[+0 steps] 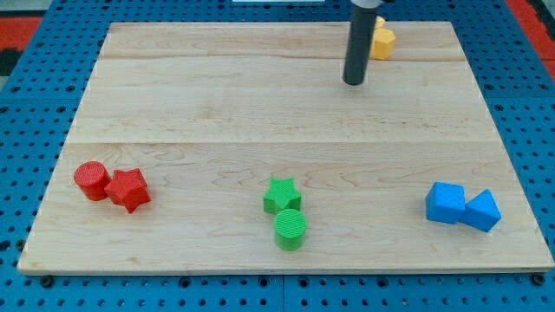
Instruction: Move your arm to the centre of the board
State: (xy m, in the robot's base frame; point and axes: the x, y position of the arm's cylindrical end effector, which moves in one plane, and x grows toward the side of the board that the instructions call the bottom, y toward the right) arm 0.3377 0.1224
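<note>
My tip (354,81) rests on the wooden board (217,104) near the view's top, right of centre. A yellow block (381,40) lies just behind and right of the rod, partly hidden by it. A red cylinder (90,180) and a red star (128,189) touch at the lower left. A green star (282,195) and a green cylinder (290,229) sit together at the lower middle. A blue cube (445,203) and a blue wedge-like block (482,211) touch at the lower right. All these lie roughly level with my tip.
The board lies on a blue perforated table (35,104). A red surface (19,22) shows at the view's upper left corner and another (531,22) at the upper right.
</note>
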